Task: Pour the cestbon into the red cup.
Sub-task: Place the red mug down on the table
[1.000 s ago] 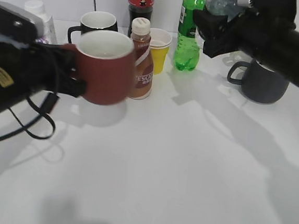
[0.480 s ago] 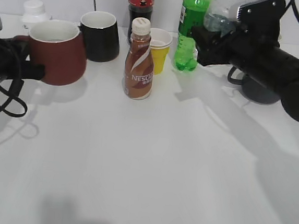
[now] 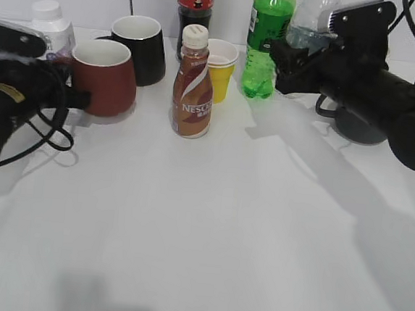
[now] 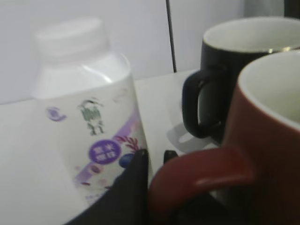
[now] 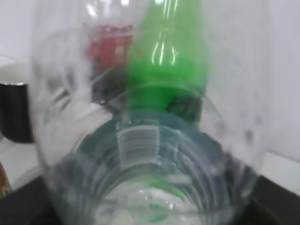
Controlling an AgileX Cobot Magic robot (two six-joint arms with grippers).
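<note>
The red cup [image 3: 104, 75] is being kept upright just above the worktop [image 3: 209, 221] at the left, beside the black mug [image 3: 138, 47], its handle [image 4: 197, 176] being gripped by the left hand [image 3: 67, 99], presumably to steady it for pouring. The cestbon [image 3: 310, 19] is being held upright and raised at the back right, clenched in the right hand [image 3: 303, 58], well apart from the cup, with that arm being stretched roughly level.

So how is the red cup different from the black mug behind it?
The red cup is dark red and tapers towards its rim; the black mug is black with straighter sides. The red cup's handle sits in the left gripper, while the black mug stands free, farther back. Both are upright, have white insides and a loop handle.
</note>
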